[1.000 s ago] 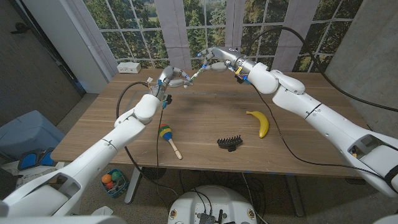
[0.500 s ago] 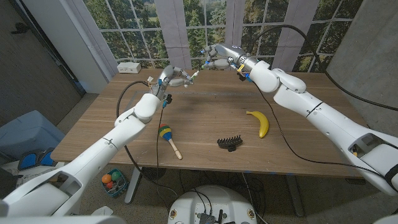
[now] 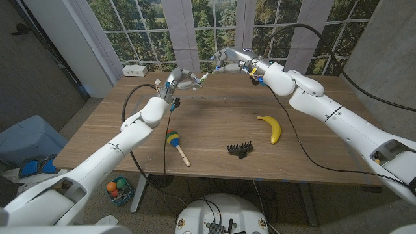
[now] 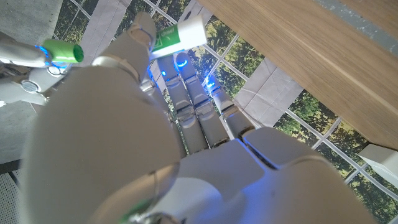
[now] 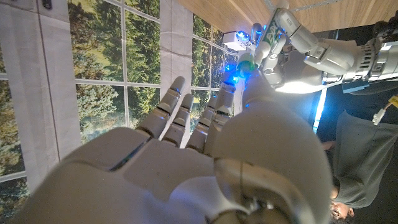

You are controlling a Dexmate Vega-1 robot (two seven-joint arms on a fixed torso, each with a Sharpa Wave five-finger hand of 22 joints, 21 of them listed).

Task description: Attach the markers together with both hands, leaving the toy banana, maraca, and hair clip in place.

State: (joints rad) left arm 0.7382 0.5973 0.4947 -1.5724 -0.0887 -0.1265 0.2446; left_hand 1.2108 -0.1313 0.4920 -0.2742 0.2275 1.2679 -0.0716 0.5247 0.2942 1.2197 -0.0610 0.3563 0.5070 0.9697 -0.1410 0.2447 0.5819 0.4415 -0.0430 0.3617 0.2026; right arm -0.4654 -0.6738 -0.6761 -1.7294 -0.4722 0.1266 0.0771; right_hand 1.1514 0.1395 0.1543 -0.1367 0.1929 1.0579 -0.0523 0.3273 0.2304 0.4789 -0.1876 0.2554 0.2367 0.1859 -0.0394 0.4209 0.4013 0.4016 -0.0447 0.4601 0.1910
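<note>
White-and-green marker point(image 4: 180, 34) pinched in left hand point(image 3: 181, 80), raised over far table edge | green marker point(image 4: 62, 51) gripped by right hand point(image 3: 227, 60), tips apart | step: aligning | next: bring ends in line, press together | toy banana point(image 3: 271, 127), maraca point(image 3: 175, 144), hair clip point(image 3: 239, 149) untouched

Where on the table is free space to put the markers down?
Bare wood lies between the maraca and banana, behind the hair clip, and at the table's left end. The front edge around the clip is crowded.
</note>
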